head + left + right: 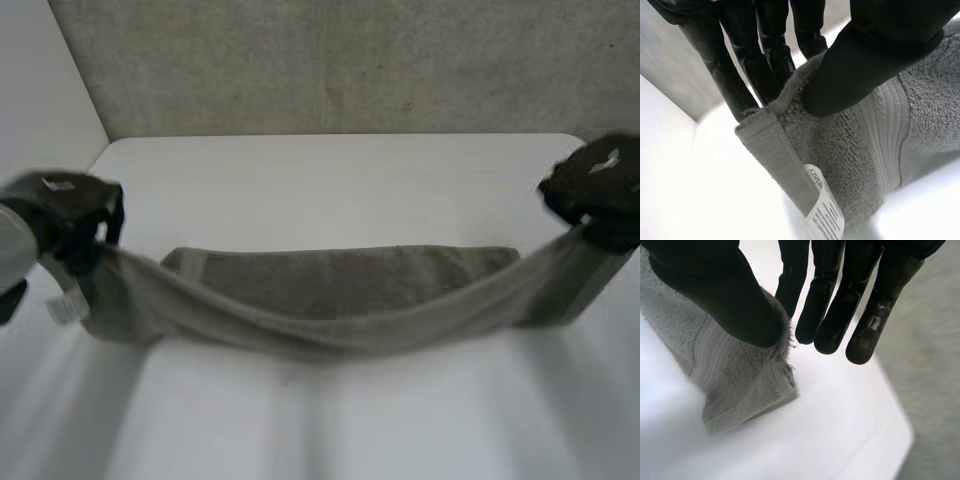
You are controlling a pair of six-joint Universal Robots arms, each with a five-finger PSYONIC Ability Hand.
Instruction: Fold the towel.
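The near edge of the towel (pixel 330 335) sags between my grips: left robot hand (pixel 65 210) pinches its 9 o'clock corner, right robot hand (pixel 600 190) its 3 o'clock corner; the rest lies on the bench (pixel 350 185). I'd carry both toward 12 evenly, keeping it taut.

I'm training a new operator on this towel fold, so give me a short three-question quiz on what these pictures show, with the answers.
1. Where on the towel are the left hand and the right hand?
2. True or false: the towel lies flat on the table, untouched.
3. The white label hangs near: A the left hand, B the right hand, C the towel's middle.
Key: 1, one at each end, pinching it between thumb and fingers. 2, false: its ends are held up and its middle sags. 3, A.
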